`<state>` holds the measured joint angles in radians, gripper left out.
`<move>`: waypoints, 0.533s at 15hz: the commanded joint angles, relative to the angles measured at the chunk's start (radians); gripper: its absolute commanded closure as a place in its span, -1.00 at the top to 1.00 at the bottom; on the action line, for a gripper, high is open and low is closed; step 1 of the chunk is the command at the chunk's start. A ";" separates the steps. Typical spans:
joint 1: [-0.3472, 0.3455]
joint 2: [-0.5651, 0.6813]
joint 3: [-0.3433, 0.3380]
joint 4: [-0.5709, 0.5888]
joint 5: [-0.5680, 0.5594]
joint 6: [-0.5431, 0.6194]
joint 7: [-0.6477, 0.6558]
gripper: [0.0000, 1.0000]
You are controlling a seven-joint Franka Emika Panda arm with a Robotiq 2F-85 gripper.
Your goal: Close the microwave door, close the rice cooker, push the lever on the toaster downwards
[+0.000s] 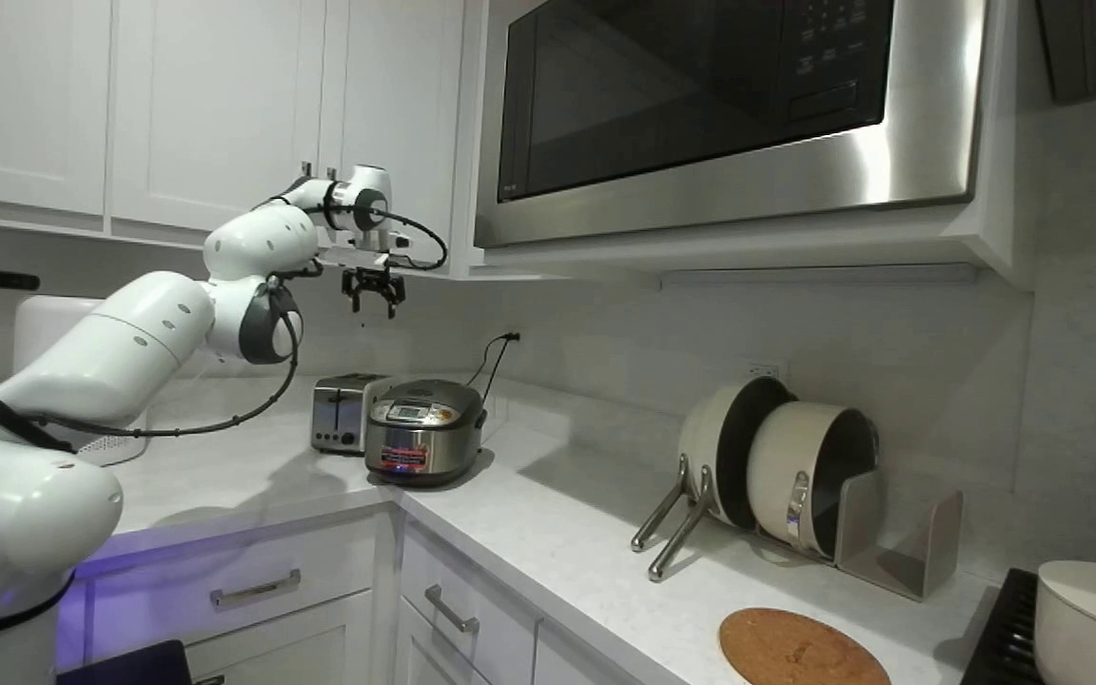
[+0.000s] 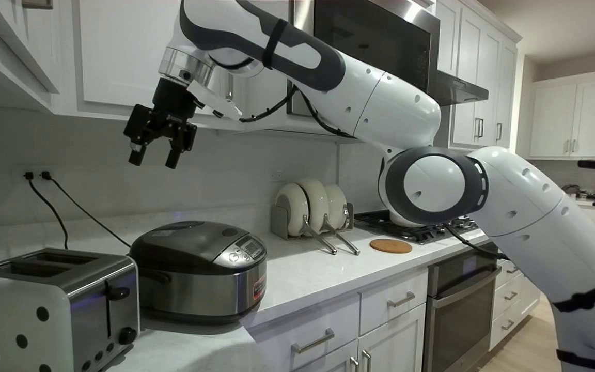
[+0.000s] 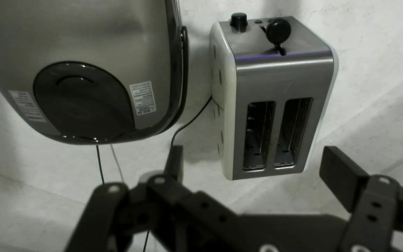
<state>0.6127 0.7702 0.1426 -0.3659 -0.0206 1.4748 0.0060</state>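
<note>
Toaster (image 3: 280, 84): I am counting one, standing on the counter (image 1: 529, 514), its single lever (image 3: 278, 31) sitting raised and its two bread slots (image 3: 257, 140) facing up. One rice cooker (image 1: 426, 433) is standing just beside it, lid (image 2: 189, 240) lying down; in an exterior view it is covering part of the toaster. One cord (image 3: 191, 120) is showing between them. One microwave door (image 1: 643, 105) is sitting flush above the counter, and in an exterior view my arm (image 2: 406, 113) is blocking part of it. I am holding my claw (image 2: 154, 157) high over the counter, its two fingers (image 3: 343, 178) standing wide apart. Farther along, one rack (image 1: 945, 542) is carrying three pale pans (image 2: 314, 199), two long handles (image 1: 681, 535) jutting out; one cork mat (image 1: 800, 650) is lying near, and one pot (image 1: 1081, 618) is sitting on the stove (image 1: 995, 628).
</note>
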 commanded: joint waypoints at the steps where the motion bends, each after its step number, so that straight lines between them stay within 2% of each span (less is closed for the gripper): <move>1: -0.007 -0.018 -0.007 -0.026 0.007 -0.006 -0.007 1.00; 8: -0.014 -0.025 -0.008 -0.032 0.004 -0.033 -0.015 1.00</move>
<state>0.5976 0.7580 0.1424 -0.3679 -0.0206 1.4337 -0.0139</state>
